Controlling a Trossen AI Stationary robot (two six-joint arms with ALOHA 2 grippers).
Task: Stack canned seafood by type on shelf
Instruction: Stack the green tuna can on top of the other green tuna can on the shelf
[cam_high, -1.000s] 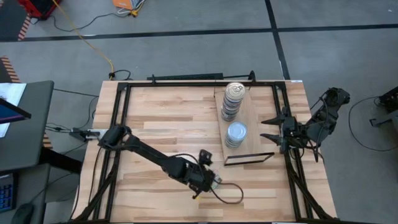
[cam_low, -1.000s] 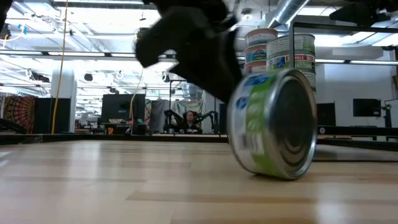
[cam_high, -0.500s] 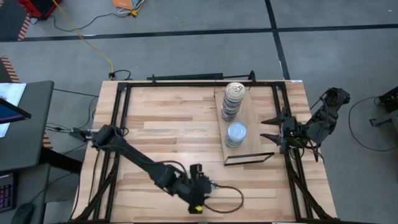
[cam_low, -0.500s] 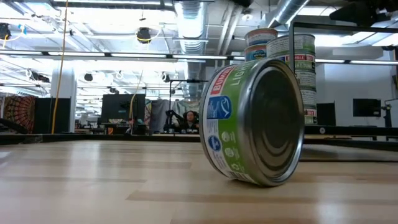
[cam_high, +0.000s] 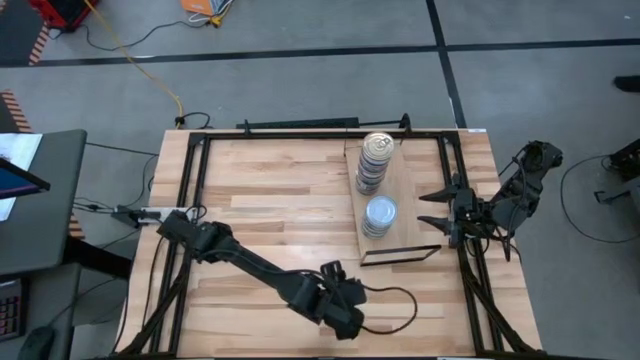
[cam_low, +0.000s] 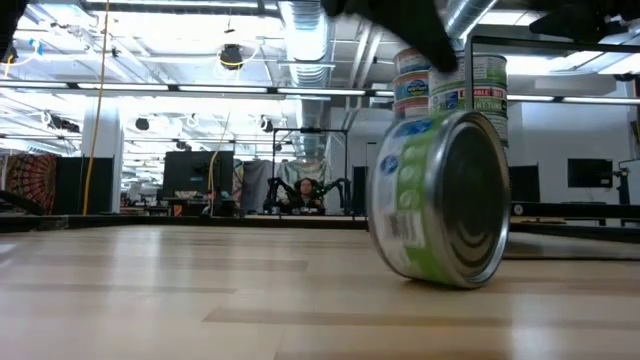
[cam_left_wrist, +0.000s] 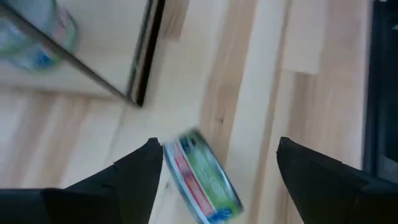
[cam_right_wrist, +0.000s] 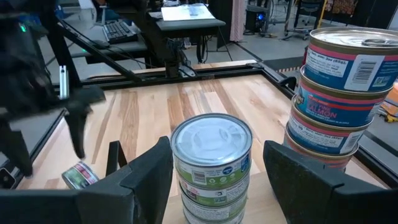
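A loose green-labelled tin (cam_low: 440, 200) is standing on its rim on the bare tabletop (cam_high: 270, 200), filling the right half of the low view, its flat end facing the camera; from above it is hidden under the left gripper (cam_high: 345, 305), which is hovering at the lower centre of the high view, below the shelf (cam_high: 405, 195). In the left wrist view that tin (cam_left_wrist: 202, 177) is lying tilted between the two dark fingers (cam_left_wrist: 134, 174), which are standing wide apart on either side without touching it, so nothing is being held. The right gripper (cam_high: 432, 208) is waiting at the right edge of the shelf, its fingers spread and empty. On the shelf, a tall stack (cam_high: 374, 162) of gold-topped tins is sitting in the upper centre of the high view, and a shorter stack (cam_high: 379, 216) of silvery-topped green tins is sitting just below it. The loose tin looks rigid and fairly dense for its size, with smooth metal and a glossy paper label, so it is likely slippery and, on its rim, ready to roll away at a nudge. Judging from this, the safest hold is across the flat faces, or around the curved wall once it is lying flat.
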